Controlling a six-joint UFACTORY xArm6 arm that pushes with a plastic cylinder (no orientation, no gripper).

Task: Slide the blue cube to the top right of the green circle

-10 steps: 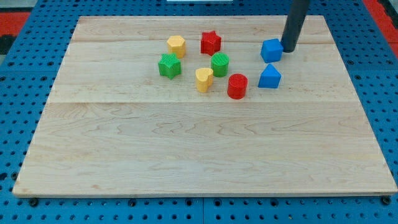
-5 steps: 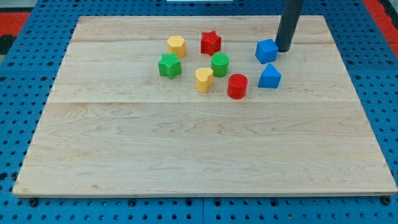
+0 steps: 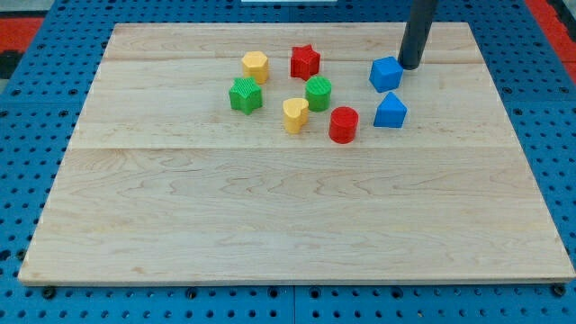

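Note:
The blue cube sits on the wooden board at the view's upper right. The green circle stands to its left and a little lower, with a gap between them. My tip is at the cube's upper right side, just beside it; I cannot tell if it touches. The dark rod rises from the tip out of the view's top.
A blue pointed block lies just below the cube. A red cylinder, yellow heart, red star, yellow hexagon and green star-like block surround the green circle. The board has blue pegboard around it.
The rod moved left and pushed the blue cube a little to the left over the first half second. My tip has since edged slightly toward the board's far edge; the cube has stayed put.

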